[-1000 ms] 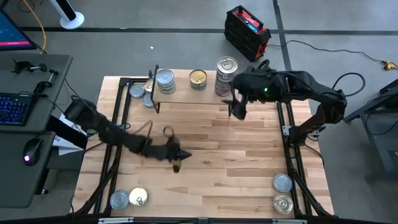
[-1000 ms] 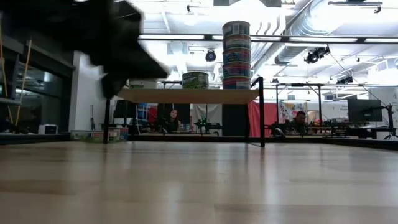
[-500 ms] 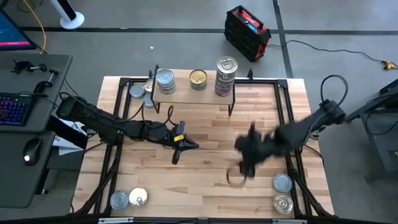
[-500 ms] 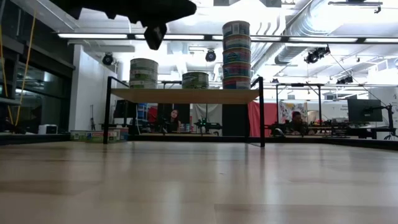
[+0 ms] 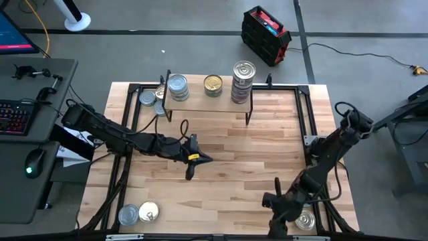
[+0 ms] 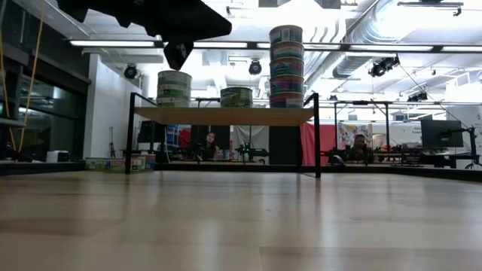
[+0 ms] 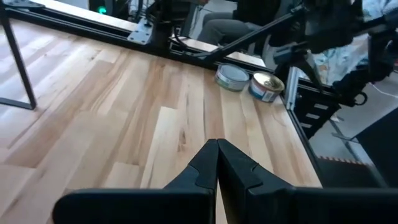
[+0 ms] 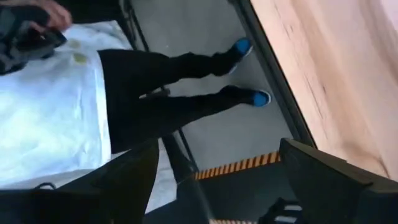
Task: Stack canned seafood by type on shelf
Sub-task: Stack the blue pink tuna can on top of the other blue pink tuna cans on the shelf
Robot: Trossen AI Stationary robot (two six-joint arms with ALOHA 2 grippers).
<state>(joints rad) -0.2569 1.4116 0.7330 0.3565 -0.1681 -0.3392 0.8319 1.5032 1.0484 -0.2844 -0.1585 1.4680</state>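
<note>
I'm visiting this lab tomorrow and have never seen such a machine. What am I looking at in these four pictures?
Two dark robot arms work at a pale wooden table. One picture looks straight down, one looks level across the tabletop, and two come from cameras on the wrists. At the far edge, a small wood-topped shelf on black legs carries stacks of short round metal seafood tins; more tins lie at the table's corners. The left gripper is over the table's middle, shut and empty. The right gripper is at the near edge, open and empty, near a gold-lidded tin. Its camera sees a person's legs.

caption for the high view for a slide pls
Three tin stacks on the shelf; shut left tool hovers mid-table, open right tool at the front edge.
</note>
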